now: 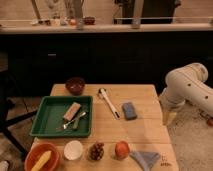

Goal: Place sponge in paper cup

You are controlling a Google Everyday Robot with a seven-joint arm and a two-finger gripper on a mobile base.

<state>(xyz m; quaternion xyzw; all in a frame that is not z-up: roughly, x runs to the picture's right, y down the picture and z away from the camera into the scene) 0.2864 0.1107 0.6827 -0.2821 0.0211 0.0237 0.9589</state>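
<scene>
Nearest, along the front edge of the table [145,131], from 7 to 5 o'clock: orange bowl [29,156], paper cup [73,150], bunch of dark grapes [96,151], orange fruit [122,149], folded cloth [145,160]. Cup upright, mouth up, apparently empty, just beside the bowl on one side and the grapes on the other.

Further in, at 9 o'clock: green tray [40,119] holding a tan block [72,111] and some cutlery. At mid-table, a white-handled brush [107,102] lying slantwise. Just beside it at 3 o'clock, apart from it: sponge [129,110], flat on the wood, long side running near to far, at about 1 o'clock from the cup and well apart from it.

Probably very light, soft and squashy, neither slippery nor fragile. Best taken from above, across the two long sides at the middle. Likely gives under the pinch, so worth closing well in. Looks a snug fit for the cup's mouth; may need to go in end first.

Off the table's right edge at 3 o'clock: gripper [169,119], hanging well above tabletop height, jaws apart, nothing between them, near the sponge but not over it.

Farthest, at 11 o'clock: dark red bowl [75,85].
</scene>
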